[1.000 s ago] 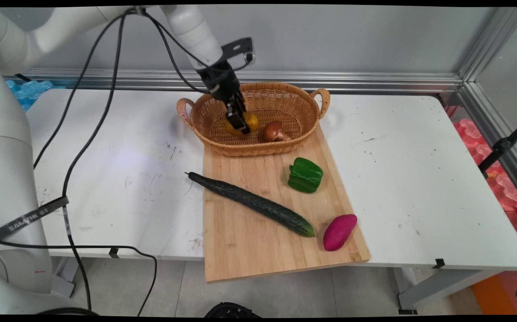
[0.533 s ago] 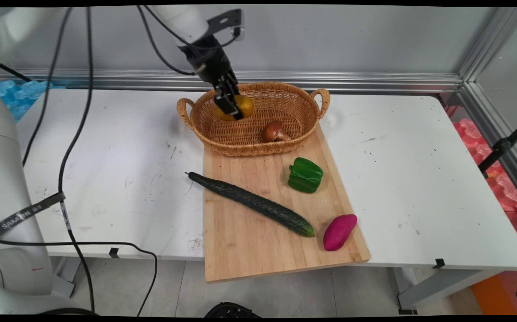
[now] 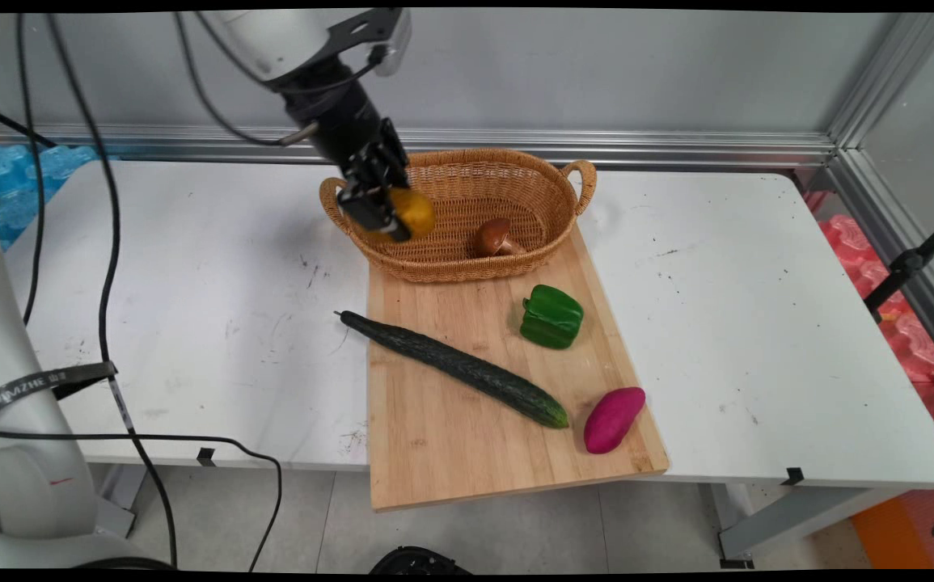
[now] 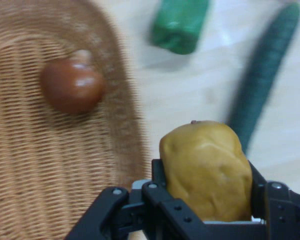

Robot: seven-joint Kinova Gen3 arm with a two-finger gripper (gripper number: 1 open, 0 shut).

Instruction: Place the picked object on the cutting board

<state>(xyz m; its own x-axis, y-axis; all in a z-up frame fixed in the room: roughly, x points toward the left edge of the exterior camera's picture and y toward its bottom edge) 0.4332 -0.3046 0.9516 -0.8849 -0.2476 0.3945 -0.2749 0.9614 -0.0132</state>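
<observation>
Gripper: black two-finger gripper (image 3: 378, 217) closed round a lumpy yellow-brown potato (image 4: 207, 170), held above the oval wicker basket's (image 3: 515, 174) left rim.
Near: dark green cucumber (image 3: 454, 368), purple sweet potato (image 3: 613, 419) and green bell pepper (image 3: 551, 316) on the wooden cutting board (image 3: 442, 453).
Far: brown mushroom (image 3: 496, 237) inside the basket.
</observation>
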